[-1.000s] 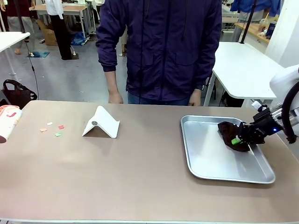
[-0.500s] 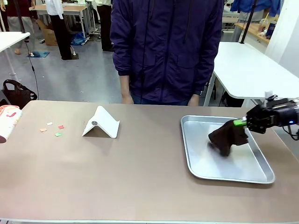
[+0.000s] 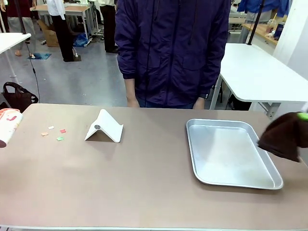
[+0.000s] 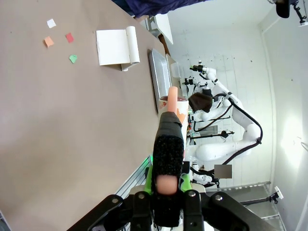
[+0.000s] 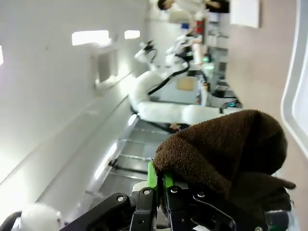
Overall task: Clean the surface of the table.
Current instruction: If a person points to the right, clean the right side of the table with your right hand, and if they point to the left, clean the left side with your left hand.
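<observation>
The brownish-tan table point(image 3: 144, 178) carries a few small coloured paper scraps point(image 3: 54, 132) at its far left; the scraps point(image 4: 58, 38) also lie on the tabletop point(image 4: 57, 120) in the left wrist view. My right gripper point(image 3: 302, 116) hangs at the picture's right edge beside the tray, shut on a dark brown cloth point(image 3: 285, 135) that droops above the table edge. In the right wrist view its green-padded jaws point(image 5: 156, 185) pinch the cloth point(image 5: 226, 149). My left gripper point(image 4: 166, 192) is shut on a peach-coloured tool with a black textured band point(image 4: 168, 154), held above the table.
A silver metal tray point(image 3: 231, 154) lies bare at the right. A white folded stand point(image 3: 104, 127) sits left of centre. A pink-and-white object point(image 3: 7, 126) pokes in at the left edge. A person in a dark jacket point(image 3: 173, 48) stands at the far side.
My right gripper lifted the brown cloth out of the tray and carried it right, past the tray's edge. The person shifted slightly to the right.
</observation>
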Controlling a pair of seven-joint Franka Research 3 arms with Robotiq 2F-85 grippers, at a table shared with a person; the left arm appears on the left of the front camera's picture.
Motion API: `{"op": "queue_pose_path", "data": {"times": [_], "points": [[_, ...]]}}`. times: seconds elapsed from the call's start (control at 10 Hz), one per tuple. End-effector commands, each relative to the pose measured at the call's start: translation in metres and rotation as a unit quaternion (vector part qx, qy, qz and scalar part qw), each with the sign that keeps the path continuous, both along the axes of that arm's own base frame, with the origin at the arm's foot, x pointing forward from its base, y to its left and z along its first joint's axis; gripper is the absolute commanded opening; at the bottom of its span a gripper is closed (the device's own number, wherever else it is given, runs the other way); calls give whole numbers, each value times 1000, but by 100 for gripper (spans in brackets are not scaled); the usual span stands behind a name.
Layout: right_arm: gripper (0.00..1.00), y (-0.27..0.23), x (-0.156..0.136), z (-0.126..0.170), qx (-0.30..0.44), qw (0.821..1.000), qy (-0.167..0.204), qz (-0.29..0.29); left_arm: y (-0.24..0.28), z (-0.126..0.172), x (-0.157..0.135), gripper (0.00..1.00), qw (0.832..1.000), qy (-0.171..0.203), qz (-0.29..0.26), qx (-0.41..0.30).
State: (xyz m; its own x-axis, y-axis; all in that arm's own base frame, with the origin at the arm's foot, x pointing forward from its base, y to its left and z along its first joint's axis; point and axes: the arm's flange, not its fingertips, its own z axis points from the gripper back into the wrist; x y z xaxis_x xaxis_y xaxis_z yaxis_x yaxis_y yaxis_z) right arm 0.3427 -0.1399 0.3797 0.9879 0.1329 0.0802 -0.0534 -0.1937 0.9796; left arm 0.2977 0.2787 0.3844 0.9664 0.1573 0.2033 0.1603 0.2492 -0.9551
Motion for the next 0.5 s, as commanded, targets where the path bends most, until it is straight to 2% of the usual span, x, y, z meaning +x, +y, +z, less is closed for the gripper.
{"op": "queue_pose_path", "data": {"times": [0.0,0.2,0.4], "points": [[6,-50,-7,-14,38,999,-20,-12,-1,2,-2,0,1000,0,-4,2],[6,-71,-15,-29,25,998,-23,-57,-1,2,-2,0,1000,0,-4,2],[6,-64,-9,-34,-11,997,-22,-76,-1,2,-2,0,1000,0,-4,2]]}}
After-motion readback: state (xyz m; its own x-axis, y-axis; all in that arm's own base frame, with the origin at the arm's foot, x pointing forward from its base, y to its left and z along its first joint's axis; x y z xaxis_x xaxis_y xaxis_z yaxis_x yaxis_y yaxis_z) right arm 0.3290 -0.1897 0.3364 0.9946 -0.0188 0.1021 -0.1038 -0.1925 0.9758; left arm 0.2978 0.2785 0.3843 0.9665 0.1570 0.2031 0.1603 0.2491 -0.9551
